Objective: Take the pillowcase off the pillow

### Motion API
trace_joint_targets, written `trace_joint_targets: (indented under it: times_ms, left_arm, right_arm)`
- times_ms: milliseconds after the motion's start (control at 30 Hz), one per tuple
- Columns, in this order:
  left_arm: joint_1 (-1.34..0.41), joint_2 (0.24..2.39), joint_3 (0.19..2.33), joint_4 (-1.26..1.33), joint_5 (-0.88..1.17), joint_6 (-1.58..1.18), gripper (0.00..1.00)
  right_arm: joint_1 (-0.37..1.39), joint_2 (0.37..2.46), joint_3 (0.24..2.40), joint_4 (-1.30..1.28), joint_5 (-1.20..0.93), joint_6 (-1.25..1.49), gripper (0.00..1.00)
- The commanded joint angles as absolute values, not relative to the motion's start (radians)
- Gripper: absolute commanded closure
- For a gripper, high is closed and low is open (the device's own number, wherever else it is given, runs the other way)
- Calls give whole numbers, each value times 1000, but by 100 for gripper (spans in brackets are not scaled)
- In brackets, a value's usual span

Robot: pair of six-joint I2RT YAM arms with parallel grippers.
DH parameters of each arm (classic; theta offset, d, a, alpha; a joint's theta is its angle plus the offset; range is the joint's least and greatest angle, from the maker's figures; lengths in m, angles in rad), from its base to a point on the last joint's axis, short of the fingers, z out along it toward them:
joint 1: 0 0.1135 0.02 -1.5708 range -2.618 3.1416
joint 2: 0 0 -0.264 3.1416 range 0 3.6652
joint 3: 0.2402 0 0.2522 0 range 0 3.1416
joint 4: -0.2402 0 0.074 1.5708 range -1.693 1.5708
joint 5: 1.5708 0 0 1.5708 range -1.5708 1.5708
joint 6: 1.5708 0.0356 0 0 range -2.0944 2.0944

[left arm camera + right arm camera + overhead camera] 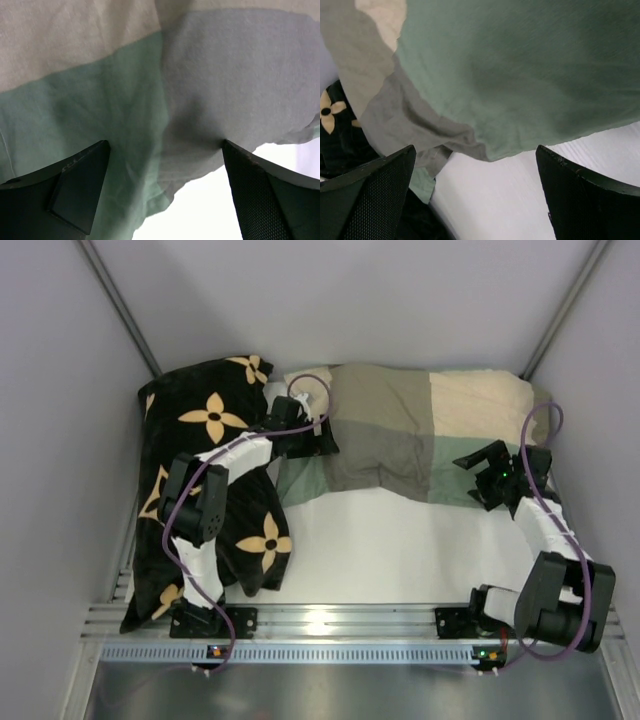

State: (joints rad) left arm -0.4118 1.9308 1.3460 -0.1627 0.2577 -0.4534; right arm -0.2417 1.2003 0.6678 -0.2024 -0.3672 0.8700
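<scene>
In front of the pillowcase (400,430) a broad strip of white table (400,550) lies bare between the two arms, open to a gripper; at its left end the black cushion (215,420) presses against it and runs to the near edge, with the left arm (215,490) lying across it, so that side is blocked; behind it the back wall (350,300) stands near, leaving only a thin gap; at its right end the side wall (610,390) and a looping purple cable (540,440) crowd the corner; under its near hem, bare table shows.
</scene>
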Motion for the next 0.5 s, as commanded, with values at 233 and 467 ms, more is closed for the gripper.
trace_joint_targets:
  times_ms: [233, 467]
  left_arm:
    - [-336, 2051, 1344, 69, 472, -528, 24]
    - [-330, 1992, 1278, 120, 535, -586, 100]
  right_arm:
    - [-271, 1325, 666, -20, -325, 919, 0]
    - [-287, 1319, 641, -17, -327, 902, 1]
